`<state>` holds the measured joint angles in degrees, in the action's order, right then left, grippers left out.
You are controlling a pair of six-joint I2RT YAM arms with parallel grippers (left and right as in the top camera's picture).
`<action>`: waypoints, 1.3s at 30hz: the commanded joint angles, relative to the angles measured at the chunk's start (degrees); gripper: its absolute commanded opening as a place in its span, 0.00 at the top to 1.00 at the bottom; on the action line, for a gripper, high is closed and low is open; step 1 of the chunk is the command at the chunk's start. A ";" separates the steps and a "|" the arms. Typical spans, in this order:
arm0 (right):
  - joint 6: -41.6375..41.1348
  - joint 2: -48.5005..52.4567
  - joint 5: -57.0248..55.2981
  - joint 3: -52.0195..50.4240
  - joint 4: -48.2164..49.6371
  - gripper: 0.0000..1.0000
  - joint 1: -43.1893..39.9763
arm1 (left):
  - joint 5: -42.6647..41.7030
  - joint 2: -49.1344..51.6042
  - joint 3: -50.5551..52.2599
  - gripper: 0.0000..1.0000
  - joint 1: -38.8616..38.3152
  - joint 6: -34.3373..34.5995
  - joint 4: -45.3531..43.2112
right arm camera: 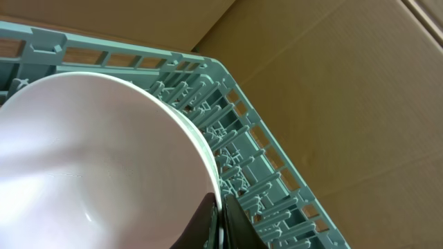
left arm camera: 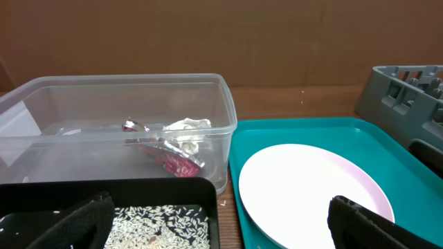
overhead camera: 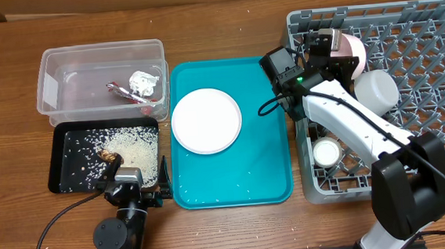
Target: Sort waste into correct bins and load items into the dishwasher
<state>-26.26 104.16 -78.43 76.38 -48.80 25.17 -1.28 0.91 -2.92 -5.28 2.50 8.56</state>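
Note:
My right gripper [right arm camera: 220,225] is shut on the rim of a pale pink bowl [right arm camera: 97,166], held on its side inside the grey dishwasher rack [right arm camera: 263,159]. From overhead the bowl [overhead camera: 352,49] sits at the rack's [overhead camera: 427,16] back left, gripper [overhead camera: 329,48] at it. A white plate [overhead camera: 206,120] lies on the teal tray [overhead camera: 270,180]. My left gripper [left arm camera: 221,221] is open and empty, low over the black tray of rice [left arm camera: 163,221]; from overhead it [overhead camera: 130,186] is at the front left.
A clear bin [overhead camera: 101,78] at the back left holds a red wrapper [overhead camera: 126,93] and crumpled foil [overhead camera: 145,83]. A white cup [overhead camera: 376,90] and a small white bowl [overhead camera: 327,153] sit in the rack. Rice grains are scattered on the teal tray's front.

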 commanded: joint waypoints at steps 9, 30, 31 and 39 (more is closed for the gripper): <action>4.04 7.19 -1.46 -0.26 0.72 0.96 0.13 | 0.22 -0.59 0.76 0.00 -0.33 -1.25 -0.22; 5.40 6.97 -7.45 -0.20 1.79 0.96 -0.02 | 0.22 -0.59 0.76 0.00 -0.33 -1.25 -0.22; 5.75 6.97 -7.41 -0.20 1.81 0.96 -0.50 | 0.22 -0.59 0.76 0.00 -0.33 -1.25 -0.22; 5.92 6.99 2.69 -0.22 0.39 0.96 2.08 | 0.22 -0.59 0.76 0.00 -0.33 -1.25 -0.22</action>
<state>-20.69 110.59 -84.16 76.38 -48.21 24.73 -1.28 0.91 -2.92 -5.28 2.50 8.56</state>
